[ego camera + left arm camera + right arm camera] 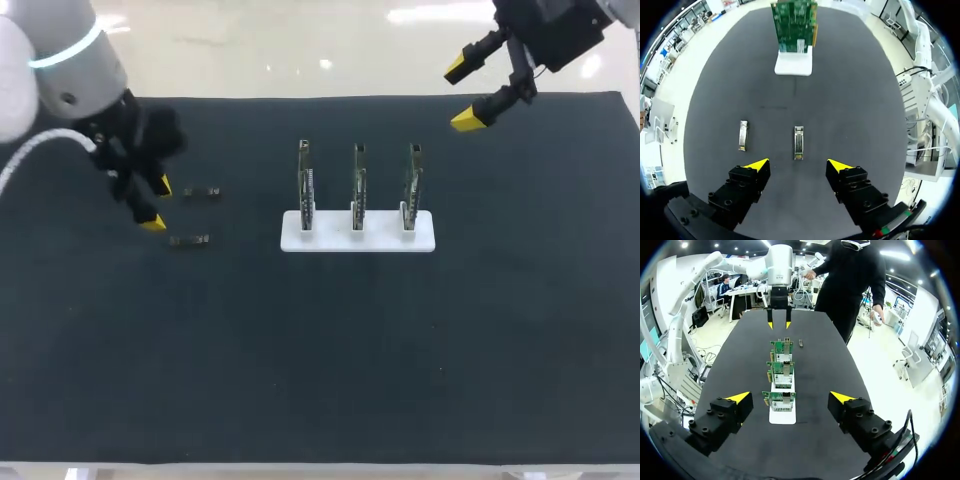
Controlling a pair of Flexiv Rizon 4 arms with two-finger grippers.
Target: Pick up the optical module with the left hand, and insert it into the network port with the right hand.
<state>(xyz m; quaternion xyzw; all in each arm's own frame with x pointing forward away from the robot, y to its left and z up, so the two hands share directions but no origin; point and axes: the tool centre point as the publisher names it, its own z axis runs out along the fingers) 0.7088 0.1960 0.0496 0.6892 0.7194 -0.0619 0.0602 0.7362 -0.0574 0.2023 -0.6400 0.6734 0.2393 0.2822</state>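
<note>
While one optical module [202, 192] and its twin [188, 240] lie flat at middle left, just beside our left gripper [158, 205], spread and empty, we judge them light, stiff, slick metal; pinch the long sides mid-body. Our right gripper [462, 93], upper right, hangs released too.

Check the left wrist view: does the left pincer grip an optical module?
No, the left pincer stands open, both optical modules lying on the mat ahead.
</note>
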